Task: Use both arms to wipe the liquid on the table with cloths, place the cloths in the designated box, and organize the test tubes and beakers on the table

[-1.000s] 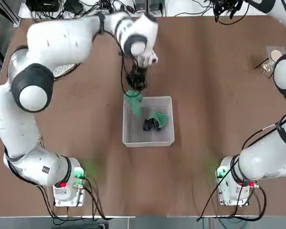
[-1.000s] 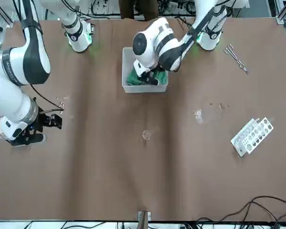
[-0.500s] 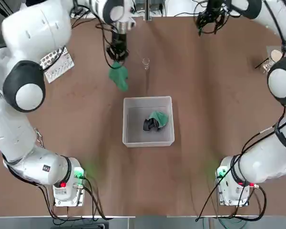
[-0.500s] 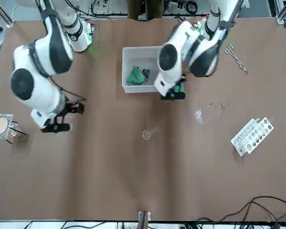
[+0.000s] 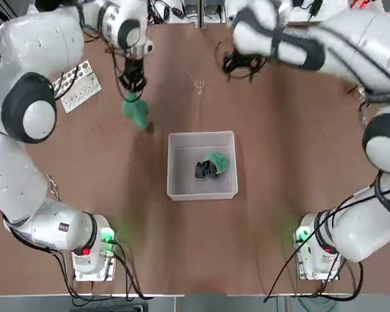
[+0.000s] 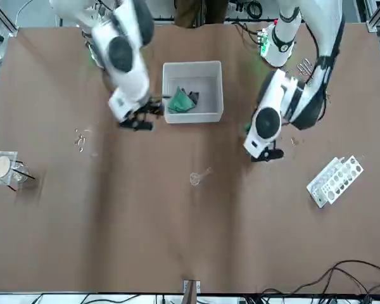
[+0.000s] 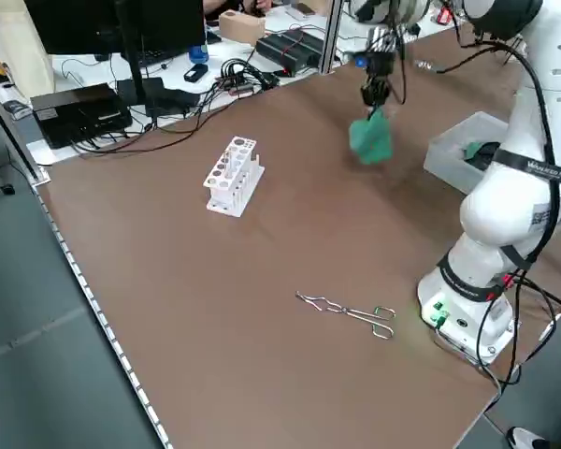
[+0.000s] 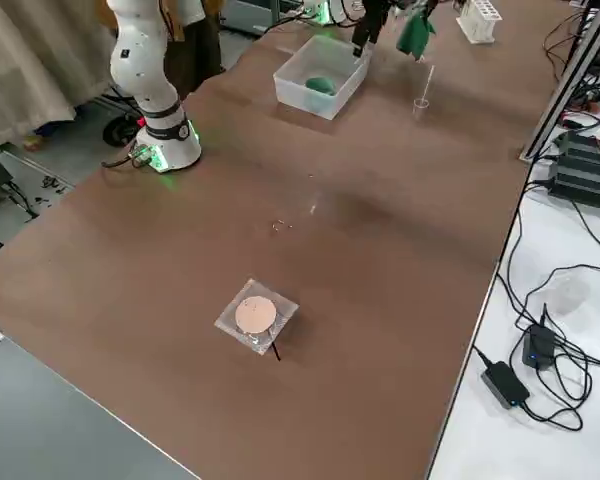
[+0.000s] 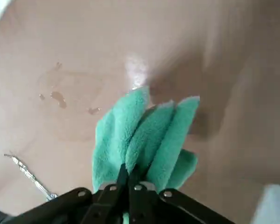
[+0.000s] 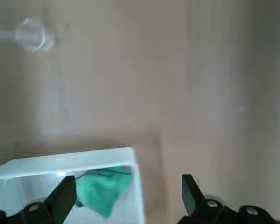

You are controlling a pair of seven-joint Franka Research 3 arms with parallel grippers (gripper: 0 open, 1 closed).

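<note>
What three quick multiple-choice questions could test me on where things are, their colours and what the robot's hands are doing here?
1. Where is the white test tube rack?
A. Inside the box
B. On the table by the robot's left arm
C. In the right hand

2. What colour is the cloth hanging from the left hand?
A. Green
B. Red
C. White

3. How does the right hand stand?
A. Shut on a cloth
B. Shut on a glass tube
C. Open and empty

Answers:
1. B, the top view shows the rack standing on the table, well away from the box.
2. A, the left wrist view shows a bright green cloth pinched between shut fingers.
3. C, the right wrist view shows its fingers spread apart with nothing between them.
</note>
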